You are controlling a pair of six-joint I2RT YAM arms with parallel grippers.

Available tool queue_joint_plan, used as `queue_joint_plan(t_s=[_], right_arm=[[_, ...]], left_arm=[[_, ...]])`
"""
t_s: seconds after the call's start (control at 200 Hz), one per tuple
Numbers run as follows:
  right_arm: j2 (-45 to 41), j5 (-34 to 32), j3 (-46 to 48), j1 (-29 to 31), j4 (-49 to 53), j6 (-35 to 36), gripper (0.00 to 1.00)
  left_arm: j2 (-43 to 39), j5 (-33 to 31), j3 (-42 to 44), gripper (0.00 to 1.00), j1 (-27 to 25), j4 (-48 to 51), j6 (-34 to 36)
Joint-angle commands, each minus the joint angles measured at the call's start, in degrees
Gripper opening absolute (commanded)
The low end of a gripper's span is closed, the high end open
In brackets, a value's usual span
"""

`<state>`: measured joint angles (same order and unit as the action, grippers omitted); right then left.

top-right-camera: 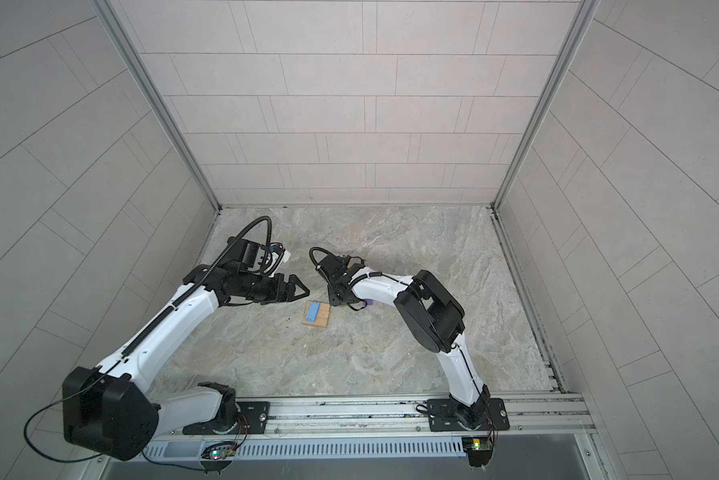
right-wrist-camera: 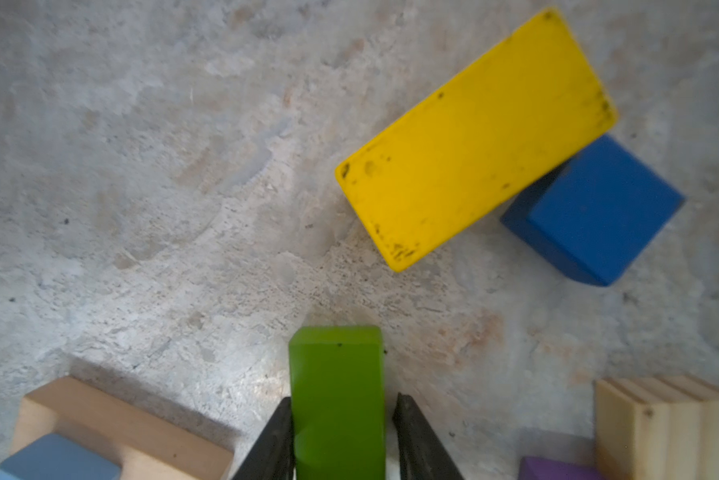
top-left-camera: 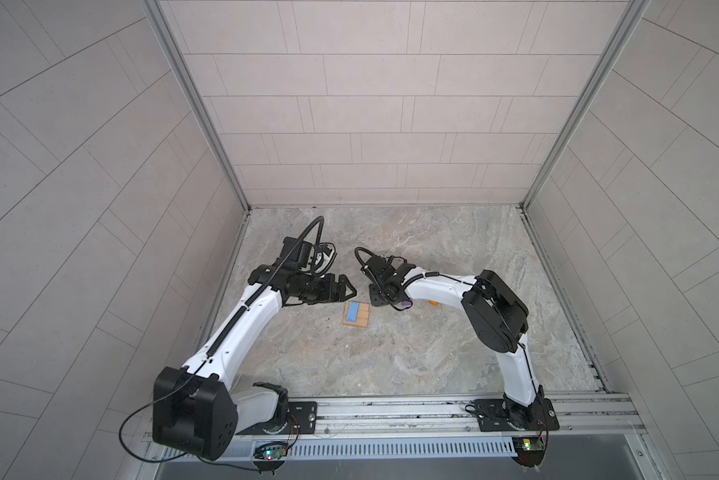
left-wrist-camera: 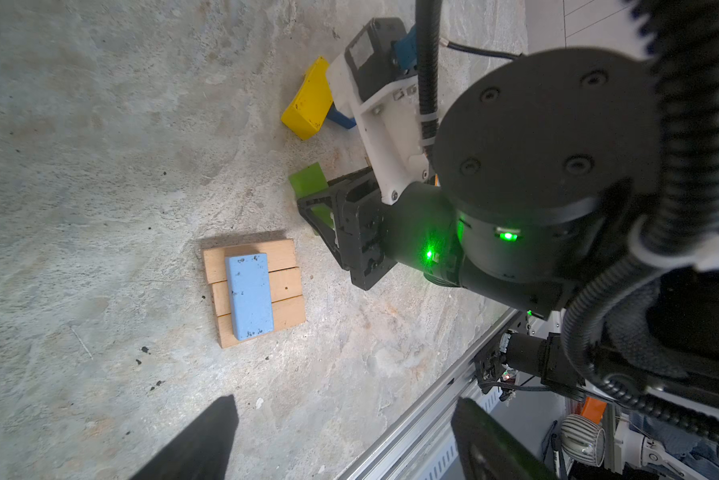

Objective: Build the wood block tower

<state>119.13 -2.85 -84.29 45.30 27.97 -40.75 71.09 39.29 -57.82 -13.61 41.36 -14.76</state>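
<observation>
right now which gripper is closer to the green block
Right. The right gripper has its fingers either side of the green block; the left gripper is open and apart from it, near the tan stack.

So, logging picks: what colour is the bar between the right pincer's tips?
Green bar; best in right wrist view.

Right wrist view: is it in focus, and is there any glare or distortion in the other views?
Right wrist view: soft overall, green block and purple block blurred most; left wrist view: sharp, green lamp glaring on the right arm; both top views: even light, wall lines bowed by the wide lens.
</observation>
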Motion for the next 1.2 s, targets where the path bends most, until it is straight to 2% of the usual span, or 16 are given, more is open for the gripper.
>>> queue_joint_plan(t_s=[0.0, 0.23, 0.33, 0.54, 0.906, 1.051, 1.196], right_arm=[[-2.4, -1.0, 0.4, -0.2, 2.3, 0.4, 0.38], [-3.0, -1.2, 0.4, -0.2, 2.5, 0.7, 0.35], [-3.1, -1.0, 0.4, -0.2, 2.8, 0.8, 0.4], [-3.1, -1.0, 0.4, -0.3, 3.1, 0.9, 0.4], [-4.2, -1.5, 0.8, -0.2, 3.4, 0.7, 0.3], [-5.7, -1.2, 1.2, -0.3, 3.9, 0.5, 0.24], [-8.2, 0.6, 2.5, -0.3, 4.2, -0.3, 0.21]], left_arm=[[0.3, 0.6, 0.6, 0.88, 0.3, -0.4, -0.1], [0.4, 0.8, 0.6, 0.88, 0.3, -0.5, -0.1], [0.4, 0.9, 0.6, 0.88, 0.3, -0.5, -0.1], [0.6, 1.0, 0.5, 0.88, 0.3, -0.6, -0.1], [0.7, 1.2, 0.5, 0.88, 0.3, -0.7, -0.1], [0.4, 1.2, 0.6, 0.88, 0.4, -0.5, -0.2], [0.3, 0.5, 0.1, 0.88, 0.5, 1.6, 1.1]])
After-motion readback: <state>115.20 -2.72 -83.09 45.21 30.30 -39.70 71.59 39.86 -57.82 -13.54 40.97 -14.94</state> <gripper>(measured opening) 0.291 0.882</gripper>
